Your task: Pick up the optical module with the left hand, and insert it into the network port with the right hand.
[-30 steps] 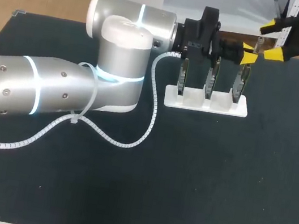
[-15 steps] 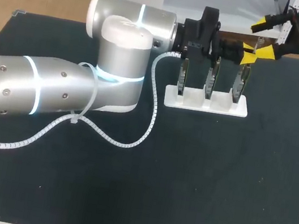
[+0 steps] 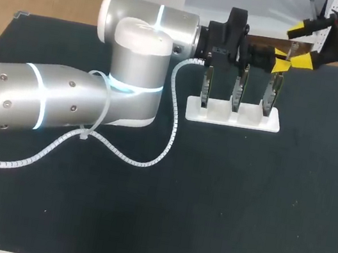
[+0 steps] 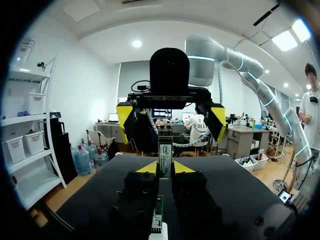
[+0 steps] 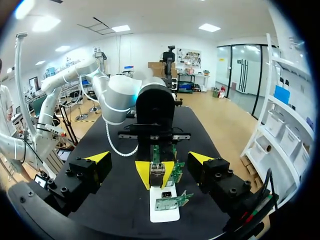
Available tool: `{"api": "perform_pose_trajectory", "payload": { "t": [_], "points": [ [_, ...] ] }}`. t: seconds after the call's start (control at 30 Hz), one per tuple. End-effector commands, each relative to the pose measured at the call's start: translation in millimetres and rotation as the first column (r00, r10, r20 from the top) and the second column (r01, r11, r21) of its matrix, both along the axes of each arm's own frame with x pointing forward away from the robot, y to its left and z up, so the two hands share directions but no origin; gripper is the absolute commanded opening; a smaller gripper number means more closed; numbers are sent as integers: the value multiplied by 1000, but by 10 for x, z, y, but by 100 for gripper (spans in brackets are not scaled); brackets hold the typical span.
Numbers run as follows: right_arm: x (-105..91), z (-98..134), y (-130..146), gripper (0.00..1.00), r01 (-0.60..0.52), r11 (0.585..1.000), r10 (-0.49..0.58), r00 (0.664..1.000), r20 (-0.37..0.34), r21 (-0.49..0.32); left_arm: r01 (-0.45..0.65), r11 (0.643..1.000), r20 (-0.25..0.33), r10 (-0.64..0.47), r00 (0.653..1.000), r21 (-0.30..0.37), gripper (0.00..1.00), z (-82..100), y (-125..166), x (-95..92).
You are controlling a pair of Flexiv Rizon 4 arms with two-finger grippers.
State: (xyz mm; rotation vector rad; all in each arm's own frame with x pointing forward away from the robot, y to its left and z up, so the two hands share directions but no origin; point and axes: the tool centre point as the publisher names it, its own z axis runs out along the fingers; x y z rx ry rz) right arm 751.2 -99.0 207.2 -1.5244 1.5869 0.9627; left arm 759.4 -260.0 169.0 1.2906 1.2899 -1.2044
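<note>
Optical module (image 4: 165, 152): slim metallic bar, labelled; clamped in left gripper (image 4: 165, 168).

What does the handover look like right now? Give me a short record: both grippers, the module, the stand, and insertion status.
left gripper: shut on the optical module, over the right end of the stand in the head view
right gripper: open, facing the left gripper, not touching the module
white stand: on the dark table, holding three upright circuit boards
insertion: not yet done
</note>
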Motion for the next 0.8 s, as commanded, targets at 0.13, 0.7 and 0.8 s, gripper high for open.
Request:
{"api": "perform_pose_trajectory", "payload": {
  "t": [0.13,0.7,0.8],
  "points": [
    [-32,-5,-40,100,2,1000,-2,1000,3,-4,-1,1000,2,1,1000,-3,0,-8,1,0],
    [-10,-10,-29,0,-11,1000,11,1000,7,0,-1,1000,2,1,1000,-3,0,-8,1,0],
    [-10,-7,-19,0,-12,1000,12,1000,8,0,-1,1000,2,1,1000,-3,0,-8,1,0]
  ]
}}
